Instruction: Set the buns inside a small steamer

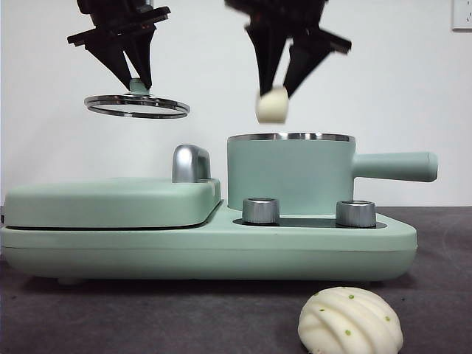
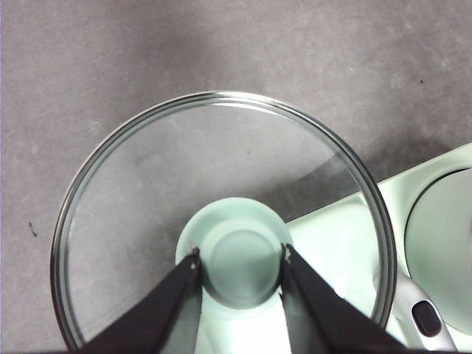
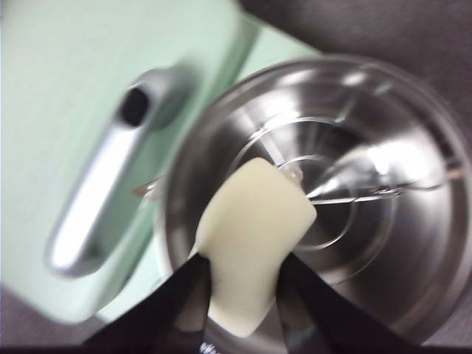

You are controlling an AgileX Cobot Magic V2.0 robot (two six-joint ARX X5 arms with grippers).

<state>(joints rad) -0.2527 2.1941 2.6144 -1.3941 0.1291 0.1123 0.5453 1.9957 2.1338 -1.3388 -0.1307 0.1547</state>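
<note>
The mint-green steamer pot point(image 1: 289, 173) stands open, its long handle to the right; its steel inside point(image 3: 346, 199) shows in the right wrist view. My right gripper point(image 1: 274, 92) is shut on the smooth cream bun point(image 1: 271, 105) point(image 3: 251, 232) and holds it in the air just above the pot's open top. My left gripper point(image 1: 137, 82) is shut on the green knob point(image 2: 237, 252) of the glass lid point(image 1: 136, 106) point(image 2: 147, 192) and holds the lid high at the left, above the griddle. The ridged bun with green dots point(image 1: 350, 321) lies on the table in front.
The flat mint-green griddle lid point(image 1: 110, 200) with its chrome handle point(image 1: 190, 162) point(image 3: 103, 192) sits left of the pot on the same base point(image 1: 206, 251). Two steel knobs point(image 1: 260, 210) stand before the pot. The table point(image 1: 442, 295) is dark grey.
</note>
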